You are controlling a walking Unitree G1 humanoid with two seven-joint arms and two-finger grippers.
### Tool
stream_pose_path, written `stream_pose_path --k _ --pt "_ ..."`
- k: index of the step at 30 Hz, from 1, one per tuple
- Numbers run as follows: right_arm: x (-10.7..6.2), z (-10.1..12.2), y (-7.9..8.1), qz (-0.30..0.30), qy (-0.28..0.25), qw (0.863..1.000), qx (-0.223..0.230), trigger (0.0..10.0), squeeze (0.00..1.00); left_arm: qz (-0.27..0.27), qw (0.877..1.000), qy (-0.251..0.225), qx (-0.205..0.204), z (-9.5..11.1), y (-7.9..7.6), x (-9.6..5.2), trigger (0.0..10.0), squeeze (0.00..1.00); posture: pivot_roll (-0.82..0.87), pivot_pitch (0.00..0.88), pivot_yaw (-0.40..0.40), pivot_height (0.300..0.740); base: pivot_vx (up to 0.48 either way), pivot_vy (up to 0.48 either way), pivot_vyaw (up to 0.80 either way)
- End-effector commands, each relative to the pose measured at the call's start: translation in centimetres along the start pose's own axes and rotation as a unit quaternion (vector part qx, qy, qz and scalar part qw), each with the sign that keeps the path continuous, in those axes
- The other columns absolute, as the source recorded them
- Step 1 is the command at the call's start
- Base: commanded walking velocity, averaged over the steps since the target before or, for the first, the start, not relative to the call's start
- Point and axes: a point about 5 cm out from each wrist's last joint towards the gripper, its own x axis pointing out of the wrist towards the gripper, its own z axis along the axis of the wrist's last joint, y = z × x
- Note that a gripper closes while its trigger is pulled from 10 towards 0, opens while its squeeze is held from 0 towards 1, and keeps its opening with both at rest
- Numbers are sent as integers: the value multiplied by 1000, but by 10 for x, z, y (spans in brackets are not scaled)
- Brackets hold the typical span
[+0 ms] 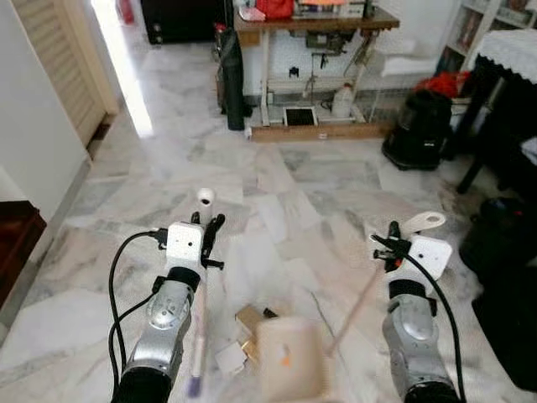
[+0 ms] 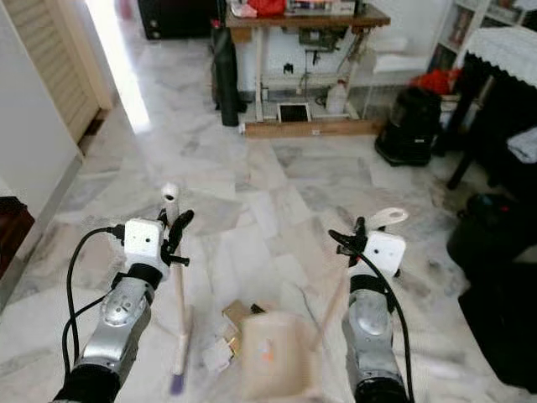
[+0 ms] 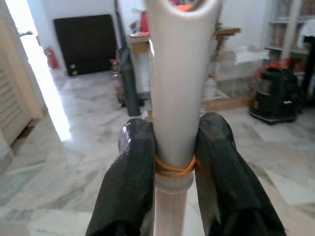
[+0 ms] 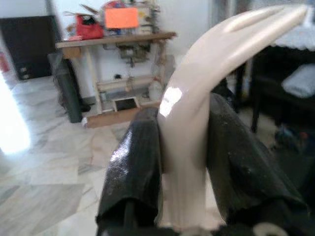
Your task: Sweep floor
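Below us on the marble floor point(image 1: 277, 180), our left gripper point(image 1: 211, 228) has its two black fingers point(image 3: 132, 167) clamped on the white broom handle point(image 3: 173, 88) — an orange rubber band point(image 3: 173, 168) circles the handle right where the fingers pinch it. From the head camera the handle runs down beside our left forearm to a purple-tipped end point(image 1: 194, 386) near the floor, and its open white top point(image 1: 205, 197) stands just above the gripper. Our right gripper point(image 1: 390, 243) is closed on the cream dustpan handle point(image 4: 197, 103), whose curved end with a hanging slot point(image 1: 424, 222) sticks out above the fingers point(image 4: 135, 167); the shaft slants down and inward to the cream dustpan point(image 1: 289, 359), which sits on the floor between our two arms. Just beside the pan's left edge lie a few scraps — a brownish cardboard piece point(image 1: 250, 321) and a white piece of paper point(image 1: 228, 358) — between the pan and the broom. Further ahead, a wooden worktop point(image 1: 315, 21) carries a red bag point(image 1: 273, 8) and other clutter; a dark rolled object point(image 1: 232, 80) stands against its left leg and a white bottle point(image 1: 341, 101) stands underneath. A black bag point(image 1: 419, 130) rests on the floor to the right, near a dark table with a white lace cloth point(image 1: 508, 50). Bright light streaks across the floor by the louvred door point(image 1: 63, 63) on the left.
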Motion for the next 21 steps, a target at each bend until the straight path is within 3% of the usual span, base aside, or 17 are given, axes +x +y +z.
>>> stream_pose_path --k 1,15,21 --pt "3 7 4 0 -18 1000 8 10000 0 6 1000 -19 4 7 5 2 10000 0 20 0 -23 740 0 0 0" --pt "15 1 -21 -50 1 999 -17 10000 0 4 1000 -14 20 6 17 3 10000 0 22 0 0 740 0 0 0" --pt "19 -10 -39 -77 38 996 -32 10000 0 0 1000 -13 22 7 20 3 10000 0 11 0 18 740 0 0 0"
